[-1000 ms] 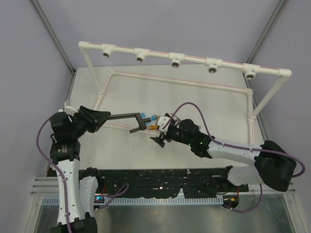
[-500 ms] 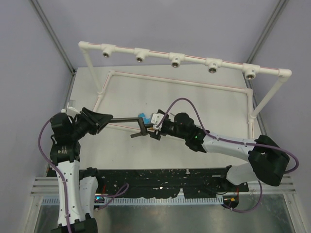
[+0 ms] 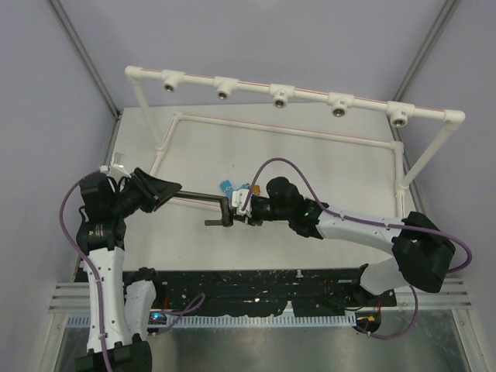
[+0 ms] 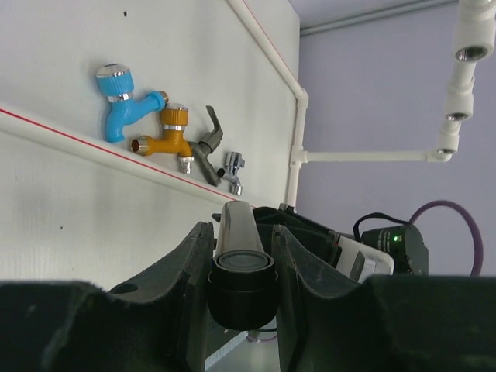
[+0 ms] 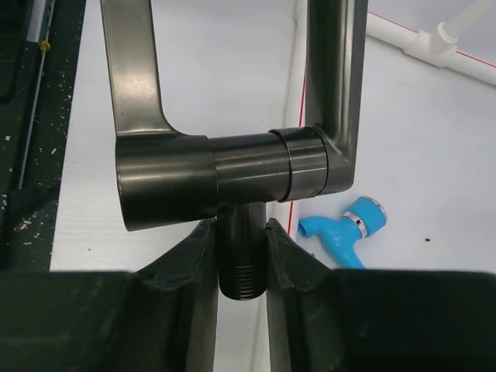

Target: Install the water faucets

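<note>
The large dark-grey faucet [image 3: 221,208] hangs above the table between both arms. My left gripper [image 3: 172,191] is shut on the spout end of its long straight arm [image 4: 242,275], one finger [image 4: 186,267] on each side. My right gripper [image 5: 242,260] is shut on the threaded stem under the faucet's body [image 5: 225,174]; in the top view it [image 3: 245,211] sits right of the body. The blue faucet [image 4: 120,105], the orange one [image 4: 167,136], the dark metal one [image 4: 208,151] and the chrome one [image 4: 232,170] lie on the table by the floor pipe. The blue faucet [image 5: 341,232] also shows past my right fingers.
The white pipe frame's top rail [image 3: 256,87] carries several brass-lined sockets [image 3: 280,97] facing the arms. Its floor pipe [image 3: 287,129] rings the white table. A black slotted rail [image 3: 256,287] runs along the near edge. A purple cable [image 3: 287,167] arcs over my right arm.
My right gripper moved left to the big faucet's body and closed on its threaded stem. The left gripper kept its hold on the arm, and the faucet shifted slightly nearer.
</note>
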